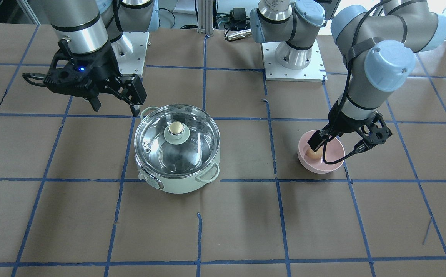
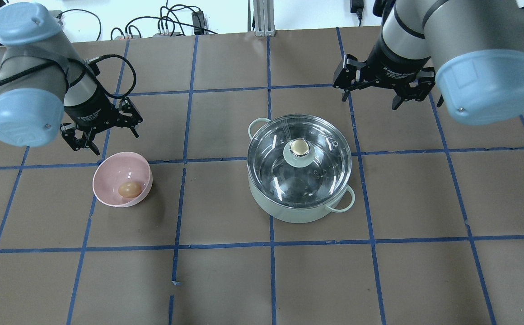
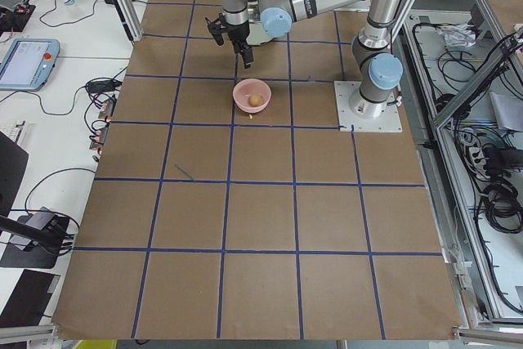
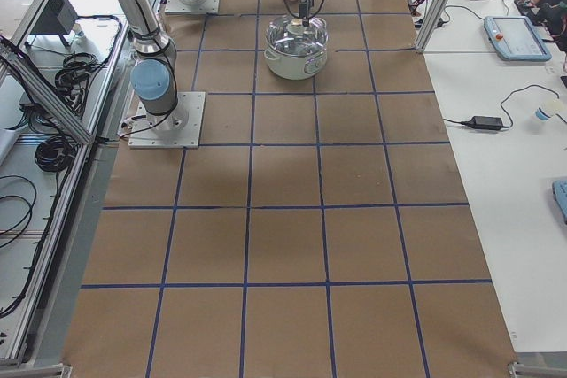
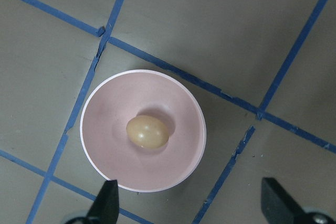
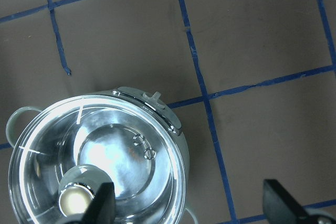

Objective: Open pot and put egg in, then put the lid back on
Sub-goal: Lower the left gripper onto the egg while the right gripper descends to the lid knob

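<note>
Pot: round, pale mint-white, with two loop handles and a small front dial. It stands near the middle of the table.
Lid: clear glass in a metal rim, with a shiny gold-beige knob on a mint base. It sits closed on the pot, and the steel inside shines through.
Egg: small, tan-brown and oval, lying in the bottom of the bowl.
Bowl: pink, smaller than the pot and well apart from it, on the robot's left side.
Left gripper: fingers spread wide and holding nothing. It hangs in the air above the bowl, clear of it.
Right gripper: fingers spread wide and empty. It hangs near the pot, off to one side of the knob, touching nothing.
Writing: there is white print on the black wrist collars, too small to read.
Table: covered in brown paper and marked into squares with blue tape. The tape is torn in places.
Room: the arm bases sit on white bolted plates. Cables and plugs run along the far edge. Aluminium posts and white side benches with handheld screens stand around the table.
</note>
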`<state>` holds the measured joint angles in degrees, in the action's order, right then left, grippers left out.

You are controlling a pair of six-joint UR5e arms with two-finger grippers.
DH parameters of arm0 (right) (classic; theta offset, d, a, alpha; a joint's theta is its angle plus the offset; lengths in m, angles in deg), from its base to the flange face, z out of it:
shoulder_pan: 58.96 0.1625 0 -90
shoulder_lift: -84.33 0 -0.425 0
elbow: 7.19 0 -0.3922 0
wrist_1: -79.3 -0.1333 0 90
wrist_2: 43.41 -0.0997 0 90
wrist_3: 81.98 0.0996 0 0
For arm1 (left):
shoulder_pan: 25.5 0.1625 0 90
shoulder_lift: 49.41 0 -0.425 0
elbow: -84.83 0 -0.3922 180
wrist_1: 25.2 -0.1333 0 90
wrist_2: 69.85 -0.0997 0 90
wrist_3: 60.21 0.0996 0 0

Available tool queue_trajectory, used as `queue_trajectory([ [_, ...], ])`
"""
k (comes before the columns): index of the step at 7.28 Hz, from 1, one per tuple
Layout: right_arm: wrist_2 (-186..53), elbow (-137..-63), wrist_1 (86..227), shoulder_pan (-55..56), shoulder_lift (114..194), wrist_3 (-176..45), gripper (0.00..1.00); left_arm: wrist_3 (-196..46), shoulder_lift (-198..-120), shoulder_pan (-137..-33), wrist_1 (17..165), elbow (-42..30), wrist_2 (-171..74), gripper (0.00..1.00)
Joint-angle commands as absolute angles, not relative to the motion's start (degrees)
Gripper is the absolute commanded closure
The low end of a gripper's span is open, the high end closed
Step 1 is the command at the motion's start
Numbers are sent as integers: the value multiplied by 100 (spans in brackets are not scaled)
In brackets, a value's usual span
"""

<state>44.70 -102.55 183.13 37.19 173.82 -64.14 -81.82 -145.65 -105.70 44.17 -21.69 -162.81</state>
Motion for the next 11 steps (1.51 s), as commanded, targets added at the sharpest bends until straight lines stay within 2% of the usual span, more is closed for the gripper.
queue_trajectory([
  [1, 4466, -10273, 18869, 4305, 17004, -6081, 0, -8489, -14548, -10163, 2937, -3132, -16240, 5],
  [5, 4457, -10948, 19426, 4589, 16800, -5799, 0, -10528, -14609, -10170, 2727, -3522, -16275, 5],
  [10, 4475, -10994, 19768, 4976, 16537, -5658, 1, -11249, -14626, -10170, 2236, -3629, -16301, 5],
  [11, 4510, -10994, 19882, 4976, 16528, -5684, 5, -11572, -14626, -10196, 2235, -3629, -16310, 5],
])
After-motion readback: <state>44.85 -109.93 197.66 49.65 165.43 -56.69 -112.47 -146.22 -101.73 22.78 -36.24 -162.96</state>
